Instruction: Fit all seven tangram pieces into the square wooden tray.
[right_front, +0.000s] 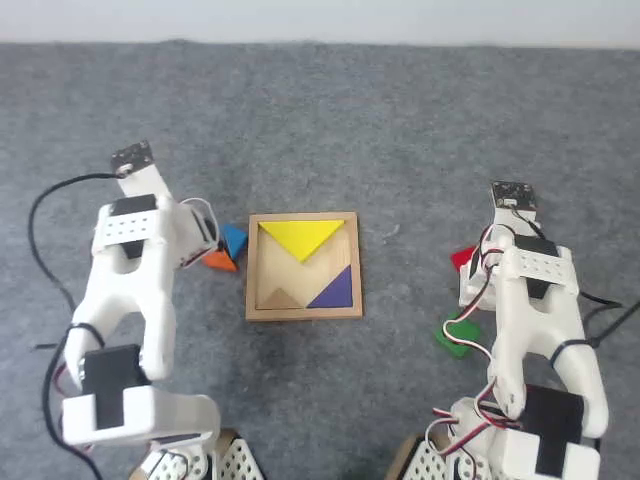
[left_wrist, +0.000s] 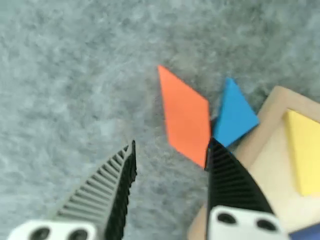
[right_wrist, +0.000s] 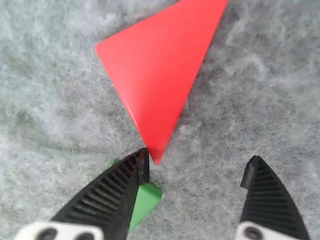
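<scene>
The square wooden tray (right_front: 304, 314) lies mid-table holding a yellow triangle (right_front: 300, 238), a purple triangle (right_front: 335, 290) and a small wood-coloured triangle (right_front: 280, 297). Just left of it lie an orange parallelogram (left_wrist: 186, 116) and a blue triangle (left_wrist: 234, 114). My left gripper (left_wrist: 171, 147) hangs open over the carpet, one fingertip at the orange piece's near corner. On the right lie a red triangle (right_wrist: 160, 70) and a green piece (right_wrist: 145, 197). My right gripper (right_wrist: 200, 159) is open, one fingertip touching the red triangle's tip, the green piece partly under that finger.
Grey carpet covers the table. The left arm (right_front: 130, 260) and the right arm (right_front: 530, 290) stand on either side of the tray, with cables trailing beside each. A pale wall edge runs along the far side.
</scene>
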